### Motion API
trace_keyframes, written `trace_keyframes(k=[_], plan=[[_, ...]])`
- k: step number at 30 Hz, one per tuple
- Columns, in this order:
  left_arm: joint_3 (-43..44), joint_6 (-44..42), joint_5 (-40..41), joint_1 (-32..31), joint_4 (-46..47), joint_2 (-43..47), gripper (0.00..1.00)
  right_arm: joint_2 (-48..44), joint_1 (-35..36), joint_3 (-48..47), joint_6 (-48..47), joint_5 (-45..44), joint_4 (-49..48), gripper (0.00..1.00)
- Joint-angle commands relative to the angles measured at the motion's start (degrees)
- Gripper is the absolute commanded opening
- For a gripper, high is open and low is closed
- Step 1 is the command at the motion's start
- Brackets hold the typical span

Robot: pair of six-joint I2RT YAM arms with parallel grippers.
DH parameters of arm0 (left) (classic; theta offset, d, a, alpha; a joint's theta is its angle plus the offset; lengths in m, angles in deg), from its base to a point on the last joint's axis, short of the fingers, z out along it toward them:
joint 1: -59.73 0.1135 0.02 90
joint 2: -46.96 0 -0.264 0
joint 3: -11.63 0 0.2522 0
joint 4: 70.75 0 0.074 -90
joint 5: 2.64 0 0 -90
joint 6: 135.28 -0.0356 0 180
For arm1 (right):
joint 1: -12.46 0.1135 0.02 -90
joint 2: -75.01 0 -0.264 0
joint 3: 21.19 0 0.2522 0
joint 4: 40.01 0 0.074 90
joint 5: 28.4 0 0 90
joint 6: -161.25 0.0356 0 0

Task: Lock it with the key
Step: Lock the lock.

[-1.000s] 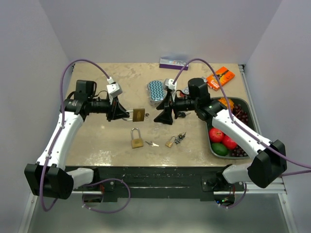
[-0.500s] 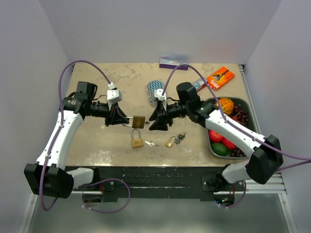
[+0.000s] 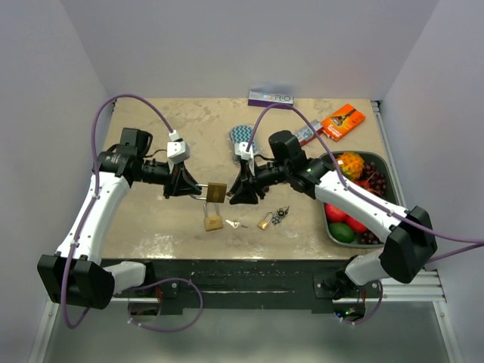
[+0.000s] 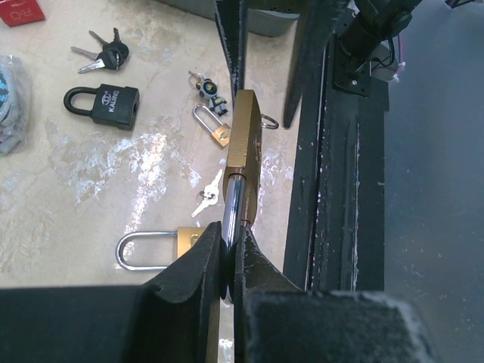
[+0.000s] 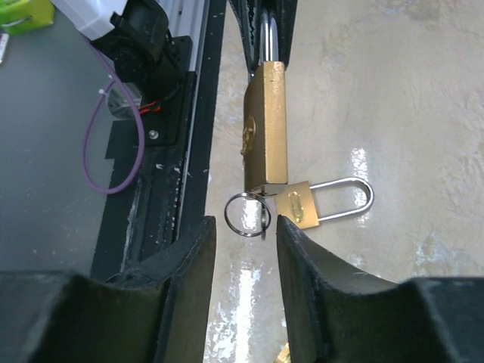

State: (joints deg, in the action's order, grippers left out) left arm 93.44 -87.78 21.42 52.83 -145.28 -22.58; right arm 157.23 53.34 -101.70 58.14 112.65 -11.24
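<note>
Both arms are reaching inward, facing each other. The left claw (image 4: 229, 236) is clamping the shackle of the brass padlock (image 4: 243, 151) above the tabletop (image 3: 151, 219) — the right claw (image 5: 243, 224) is keeping its fingers apart around the key (image 5: 262, 218) at the base of the lock.

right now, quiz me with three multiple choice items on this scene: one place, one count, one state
1. On the table, the fruit tray sits at: A) the left edge B) the right side C) the far middle.
2. Padlocks lying on the table in the left wrist view: A) one B) three C) five.
3. The left gripper is: A) open B) shut on a loose key C) shut on the shackle of the held padlock.

1 B: it lies along the right edge.
2 B: black padlock, small brass padlock, larger brass padlock.
3 C: it pinches the shackle.
</note>
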Motion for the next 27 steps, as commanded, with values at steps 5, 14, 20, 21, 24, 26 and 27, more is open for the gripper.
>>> trace_keyframes(k=[5,14,20,21,24,26,27], plan=[[3.23,-1.71,-6.67,-0.22,1.71,1.07,0.0,-0.3,0.34,-2.52,0.18,-0.51,-1.38,0.23],[3.23,-1.71,-6.05,-0.22,1.97,0.9,0.0,-0.56,0.25,-2.61,0.27,-0.33,-0.51,0.0],[3.23,-2.06,-4.65,0.13,1.98,0.28,0.0,-2.49,-0.63,-0.76,0.62,-0.77,0.2,0.0],[3.23,-2.93,-4.56,0.3,1.71,0.02,0.0,-2.76,-1.59,-0.41,0.88,-0.6,0.29,0.0],[3.67,-5.04,-4.29,1.18,-0.39,-0.77,0.0,-3.81,-3.52,0.47,0.45,-0.07,1.69,0.0],[4.1,-6.1,-4.64,1.88,-1.36,-1.74,0.0,-4.78,-4.14,1.0,-0.69,0.1,3.1,0.0],[4.19,-7.23,-4.73,2.06,-2.32,-1.92,0.0,-5.13,-4.41,1.26,-1.13,0.02,3.62,0.0]])
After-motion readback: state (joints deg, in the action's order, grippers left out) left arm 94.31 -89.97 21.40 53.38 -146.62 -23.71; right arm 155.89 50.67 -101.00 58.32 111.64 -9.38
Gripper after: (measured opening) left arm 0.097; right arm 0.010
